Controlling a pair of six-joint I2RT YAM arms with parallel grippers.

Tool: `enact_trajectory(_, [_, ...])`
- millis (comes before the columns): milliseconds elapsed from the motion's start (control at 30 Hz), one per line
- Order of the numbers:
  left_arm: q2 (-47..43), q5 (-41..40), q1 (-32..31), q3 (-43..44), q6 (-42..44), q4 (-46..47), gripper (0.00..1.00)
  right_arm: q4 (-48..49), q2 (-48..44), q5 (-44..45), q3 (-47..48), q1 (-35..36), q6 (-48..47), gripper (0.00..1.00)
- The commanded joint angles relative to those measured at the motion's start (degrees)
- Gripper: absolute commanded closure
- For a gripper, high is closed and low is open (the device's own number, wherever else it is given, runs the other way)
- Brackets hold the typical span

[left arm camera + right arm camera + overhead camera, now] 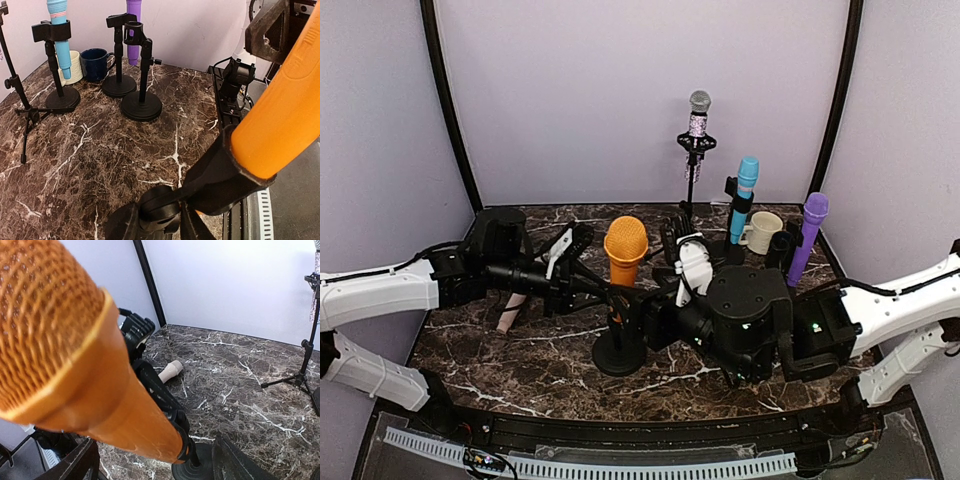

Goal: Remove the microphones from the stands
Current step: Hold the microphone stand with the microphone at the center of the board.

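Front and centre, left gripper (617, 305) is at the stand (618, 352) post, grip unclear; right gripper (157, 465) gapes wide, empty, around orange microphone (625, 250); next probably clamp, pull it free.

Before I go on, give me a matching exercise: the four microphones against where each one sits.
Things
1. orange microphone
2. blue microphone
3. purple microphone
4. silver-headed microphone

Places
A. farthest right in the top view
B. on the tall tripod stand at the back
C. clipped in the front stand
D. just left of the cream mug in the top view

Pairs: 1-C; 2-D; 3-A; 4-B
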Motion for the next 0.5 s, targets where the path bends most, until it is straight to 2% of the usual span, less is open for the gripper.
enact_trajectory(0, [-0.3, 0.4, -0.6, -1.1, -0.1, -0.8, 0.72, 1.6, 1.9, 5.9, 4.1, 0.5, -3.1, 0.23])
enact_trajectory(333, [-5.5, -2.9, -1.2, -4.1, -2.9, -0.8, 0.75, 4.6, 5.8, 7.1, 10.1, 0.4, -11.4, 0.23])
enact_trajectory(467, [-7.9, -3.3, -1.2, -5.2, -3.9, -1.0, 0.73, 6.4, 4.9, 2.9, 8.1, -1.7, -11.8, 0.33])
